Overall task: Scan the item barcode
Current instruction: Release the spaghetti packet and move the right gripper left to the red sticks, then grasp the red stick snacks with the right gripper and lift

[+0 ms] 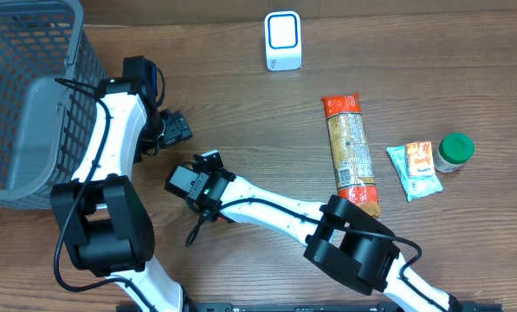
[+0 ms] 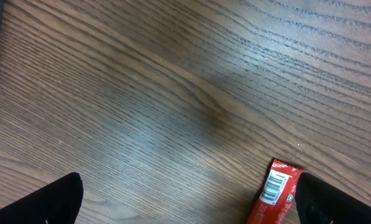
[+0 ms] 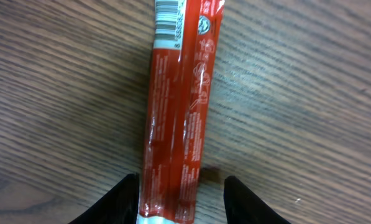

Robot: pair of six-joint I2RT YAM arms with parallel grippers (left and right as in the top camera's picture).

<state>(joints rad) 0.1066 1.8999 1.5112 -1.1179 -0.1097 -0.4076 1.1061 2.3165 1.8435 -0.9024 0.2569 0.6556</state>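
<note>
The red snack bar (image 3: 179, 112) lies flat on the wooden table (image 3: 309, 93), lengthwise between the right jaws, which straddle it part-spread, not clamped. The left jaws gape wide beside the bar's barcode end.

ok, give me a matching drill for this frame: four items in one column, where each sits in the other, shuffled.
Items:
1. white scanner
2. basket
3. green-lidded jar
4. red wrapper

Places:
A. left edge of the overhead view
B. between the fingers of the right gripper
C. top centre of the overhead view
D. far right of the overhead view

Pairs: 1-C, 2-A, 3-D, 4-B
</note>
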